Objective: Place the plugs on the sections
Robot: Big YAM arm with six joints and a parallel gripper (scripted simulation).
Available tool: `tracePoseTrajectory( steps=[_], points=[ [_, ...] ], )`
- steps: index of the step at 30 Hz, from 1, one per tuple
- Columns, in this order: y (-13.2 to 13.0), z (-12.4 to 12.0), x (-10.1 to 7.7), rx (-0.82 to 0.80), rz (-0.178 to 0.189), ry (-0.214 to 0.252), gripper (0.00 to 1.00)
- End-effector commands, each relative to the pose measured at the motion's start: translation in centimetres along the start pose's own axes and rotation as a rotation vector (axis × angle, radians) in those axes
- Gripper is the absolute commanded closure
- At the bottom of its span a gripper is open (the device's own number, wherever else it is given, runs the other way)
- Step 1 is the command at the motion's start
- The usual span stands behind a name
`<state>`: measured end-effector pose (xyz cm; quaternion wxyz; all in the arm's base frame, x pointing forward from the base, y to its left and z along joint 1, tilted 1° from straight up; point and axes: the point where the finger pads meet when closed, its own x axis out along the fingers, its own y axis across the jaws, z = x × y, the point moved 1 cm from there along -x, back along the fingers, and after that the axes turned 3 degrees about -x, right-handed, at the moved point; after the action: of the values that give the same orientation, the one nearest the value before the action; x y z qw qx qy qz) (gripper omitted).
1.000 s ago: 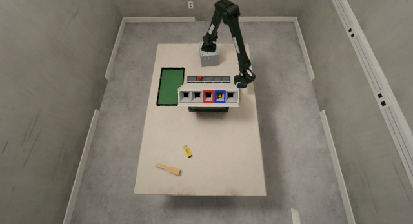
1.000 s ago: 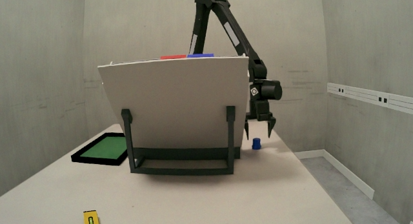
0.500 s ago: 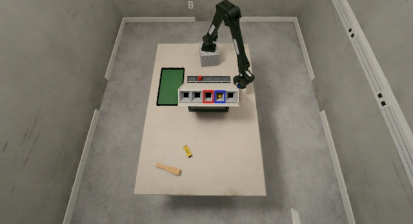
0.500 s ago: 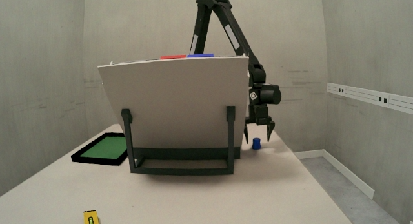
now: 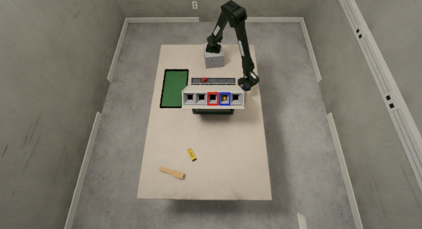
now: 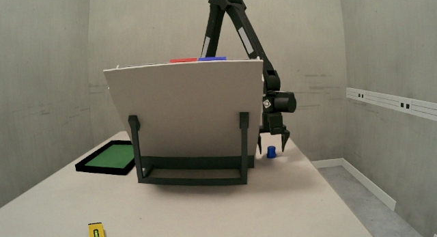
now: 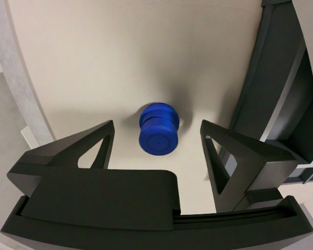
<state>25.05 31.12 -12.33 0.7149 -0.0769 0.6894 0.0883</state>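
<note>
The blue plug (image 7: 158, 133) (image 6: 271, 151) stands upright on the table, to the right of the covered funnel box (image 6: 184, 107). My gripper (image 7: 157, 125) (image 6: 272, 145) (image 5: 245, 87) is open and hangs just above the plug, with a finger on either side and neither touching it. The red plug (image 5: 204, 79) sits on the grey row of sections (image 5: 227, 80) behind the box. On top of the box, the red-banded funnel (image 5: 212, 98) is beside the blue-banded funnel (image 5: 224, 98), which holds a yellow marble.
A black-rimmed green tray (image 5: 173, 88) (image 6: 110, 156) lies left of the box. The box's dark stand (image 6: 191, 180) (image 7: 270, 80) is close to my right finger. A yellow block (image 5: 191, 154) and a wooden spatula (image 5: 171, 172) lie near the table's front. The arm's base (image 5: 214, 59) is behind.
</note>
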Motion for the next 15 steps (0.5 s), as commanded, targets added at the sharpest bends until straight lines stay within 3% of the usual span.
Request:
tracePoseTrajectory(
  steps=[1,15],
  points=[
    [-0.21,-0.17,1.03,0.007,-0.016,0.014,0.13],
    [-0.31,-0.22,1.08,0.012,-0.027,0.024,0.13]
  ],
)
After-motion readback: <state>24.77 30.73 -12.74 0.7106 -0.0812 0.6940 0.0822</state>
